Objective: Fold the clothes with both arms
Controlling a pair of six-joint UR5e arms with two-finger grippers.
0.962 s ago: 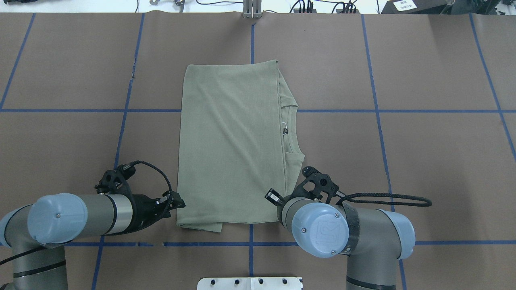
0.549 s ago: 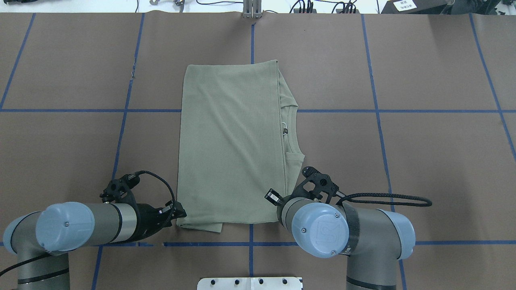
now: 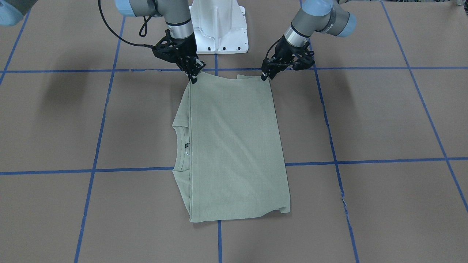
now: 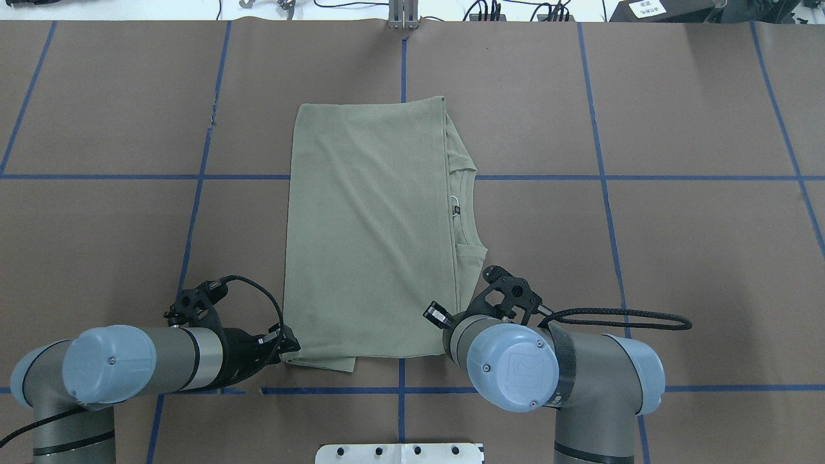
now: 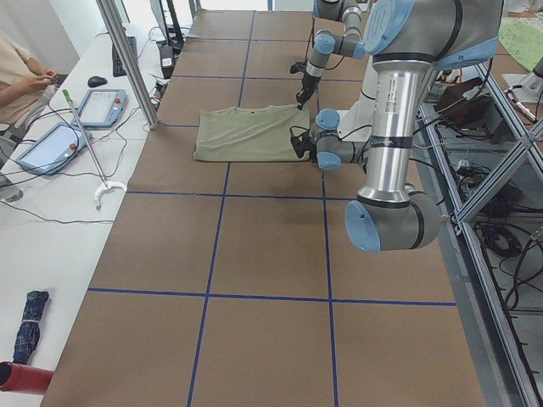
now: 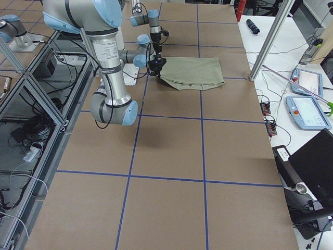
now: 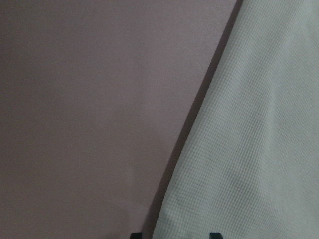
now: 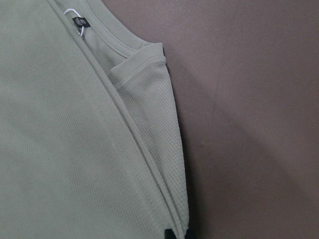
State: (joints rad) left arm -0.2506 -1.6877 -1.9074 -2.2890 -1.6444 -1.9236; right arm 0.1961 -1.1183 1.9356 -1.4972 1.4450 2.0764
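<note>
Folded green shirt [image 3: 234, 146] on brown table [image 3: 365, 120], left gripper [image 3: 264, 76] at one top corner, right gripper [image 3: 193, 78] at other

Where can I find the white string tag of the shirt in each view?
Front-facing: string tag, left of centre, beside collar.
Overhead: right of centre.
Right wrist: top left.
Left wrist: not in it.
Exterior left: too small to tell.
Exterior right: likewise.
Shared landmark: the collar of the shirt.
</note>
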